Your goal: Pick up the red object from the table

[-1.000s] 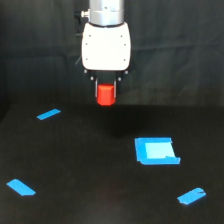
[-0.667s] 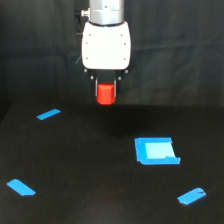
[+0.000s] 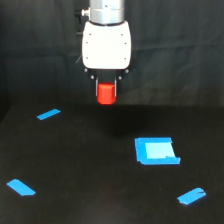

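The red object (image 3: 106, 94), a small stubby red-orange block, hangs in the air well above the black table (image 3: 90, 165). My gripper (image 3: 106, 95), under the white arm body, is shut on it, with a dark finger on each side. The block's lower end sticks out below the fingertips. Nothing lies directly beneath it on the table.
A blue square patch (image 3: 156, 151) lies to the exterior view's right of centre. Blue tape strips sit at the left (image 3: 48, 114), the lower left (image 3: 21, 187) and the lower right (image 3: 191, 196). A dark backdrop rises behind the table.
The gripper holds the red object at nearly the same spot; it may have risen very slightly.
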You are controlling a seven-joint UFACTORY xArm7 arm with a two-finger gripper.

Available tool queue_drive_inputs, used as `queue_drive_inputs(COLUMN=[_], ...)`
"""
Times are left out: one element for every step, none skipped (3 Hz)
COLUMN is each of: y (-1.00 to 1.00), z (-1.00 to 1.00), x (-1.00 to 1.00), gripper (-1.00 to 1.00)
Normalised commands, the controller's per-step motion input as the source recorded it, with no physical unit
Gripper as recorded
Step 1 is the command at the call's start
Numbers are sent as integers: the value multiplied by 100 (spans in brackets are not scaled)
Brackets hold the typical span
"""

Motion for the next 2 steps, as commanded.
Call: queue_drive_inputs(y=[-10,1], z=[4,7], x=[-1,8], gripper=[-98,-91])
